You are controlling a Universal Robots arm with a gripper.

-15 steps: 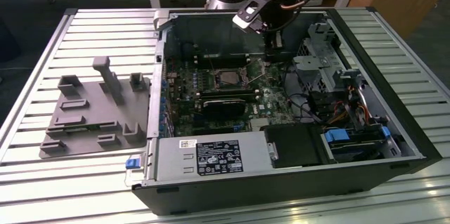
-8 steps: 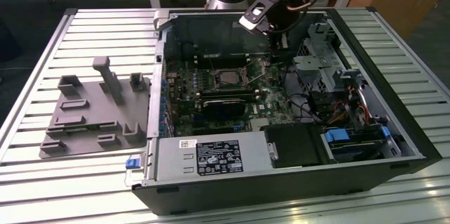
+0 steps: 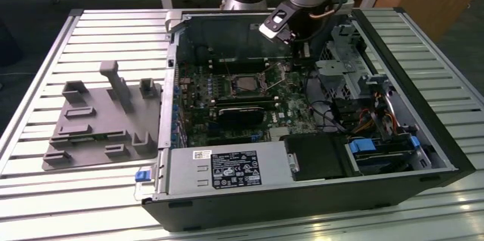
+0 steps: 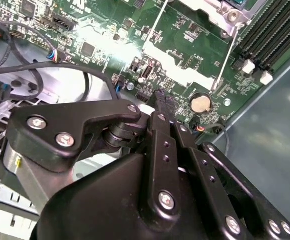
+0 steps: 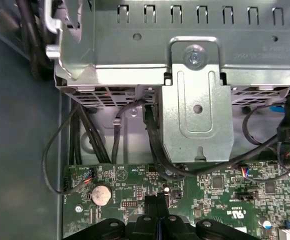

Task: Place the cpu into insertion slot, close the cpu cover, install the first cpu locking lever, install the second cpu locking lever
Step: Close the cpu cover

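In the exterior view my gripper [image 3: 300,41] hangs inside the open computer case, above the board's far right corner, up and to the right of the insertion slot [image 3: 243,84]. The silver cpu cover [image 3: 229,76] lies flat around the slot, and a grey cpu top [image 3: 244,84] shows in its window. Two thin wire locking levers [image 4: 156,22] [image 4: 226,56] stand up free beside the socket. The black fingers [image 4: 161,100] are pressed together over the green board near a coin battery [image 4: 201,103], with nothing between them. In the first wrist view the gripper [image 5: 157,204] is also shut.
A metal drive cage [image 5: 197,100] and black cables [image 5: 92,142] stand close past the fingertips. Memory slots [image 4: 271,35] run beside the socket. A power supply [image 3: 219,170] fills the case's near side. A grey fixture tray [image 3: 98,122] lies on the slatted table at the exterior view's left.
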